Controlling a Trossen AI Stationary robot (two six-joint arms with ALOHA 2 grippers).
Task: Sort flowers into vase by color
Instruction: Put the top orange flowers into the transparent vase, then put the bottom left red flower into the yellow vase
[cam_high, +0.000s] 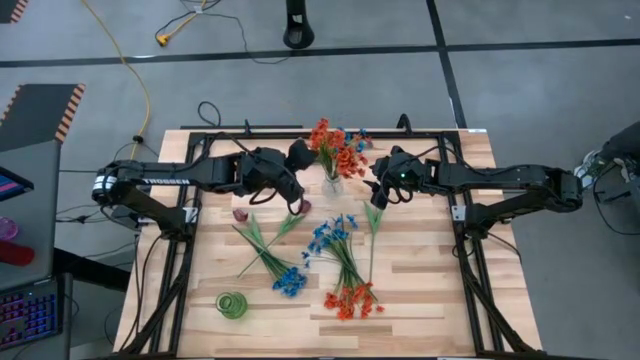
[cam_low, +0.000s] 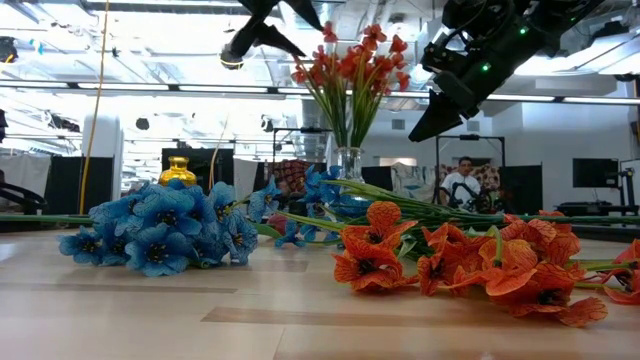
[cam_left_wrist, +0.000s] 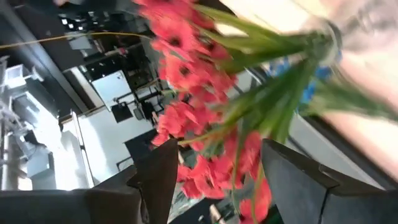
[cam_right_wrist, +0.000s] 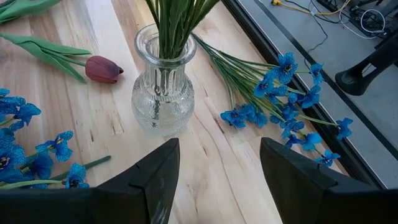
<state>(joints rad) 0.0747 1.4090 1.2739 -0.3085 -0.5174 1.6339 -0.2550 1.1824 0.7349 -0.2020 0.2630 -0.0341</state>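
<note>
Orange-red artificial flower sprigs (cam_high: 335, 150) stand upright in clear ribbed glass vase (cam_right_wrist: 163, 87), between both grippers. Dark maroon tulip bud (cam_right_wrist: 104, 69) lies flat just beside vase. Bright blue clusters (cam_high: 291, 281) and another orange-red bunch (cam_high: 351, 300) lie flat, well apart from grippers.

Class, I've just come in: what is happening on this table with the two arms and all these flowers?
Two robot arms are sorting artificial flowers by colour. A clear ribbed glass vase at the table's far side already holds orange-red sprigs. The left gripper hangs open beside those blooms, holding nothing. The right gripper hovers open by the vase. Blue sprigs, more orange-red ones and a maroon tulip bud lie on the wood, and a small green vase stands empty.
</note>
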